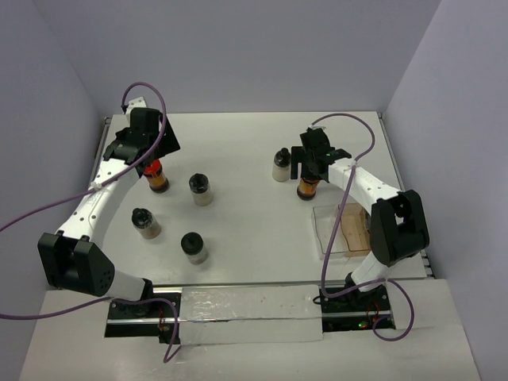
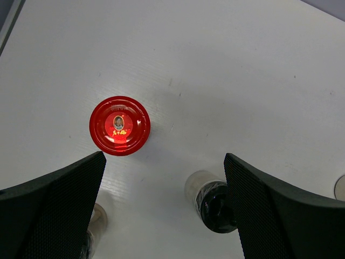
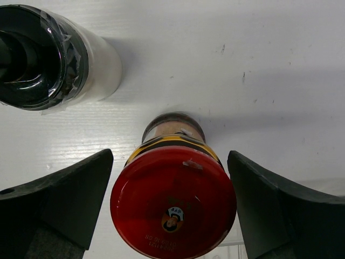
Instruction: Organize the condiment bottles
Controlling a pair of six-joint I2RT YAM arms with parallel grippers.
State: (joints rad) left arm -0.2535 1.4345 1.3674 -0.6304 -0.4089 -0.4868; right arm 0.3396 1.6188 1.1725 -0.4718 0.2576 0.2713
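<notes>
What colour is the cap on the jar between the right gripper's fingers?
Its cap is red, clearest in the right wrist view.

**Q:** Overhead view: which parts are concealed?

**A:** The left gripper (image 1: pixel 151 161) covers part of the cap of the left red-capped jar (image 1: pixel 158 181). The right gripper (image 1: pixel 310 171) covers the cap of the right red-capped jar (image 1: pixel 308 190). The right arm (image 1: pixel 397 230) masks the right side of the clear tray (image 1: pixel 319 234). All jar labels are too small to read.

**Q:** And the wrist views?

**A:** Left wrist: a black-capped jar (image 2: pixel 213 208) sits partly behind one finger (image 2: pixel 285 216). A second jar (image 2: pixel 97 217) is almost wholly behind the other finger, and the frame's right edge cuts a pale round rim (image 2: pixel 340 189). Right wrist: the corner crops a black-capped, whitish jar (image 3: pixel 48 54). The print on the red cap is too small to read.
</notes>
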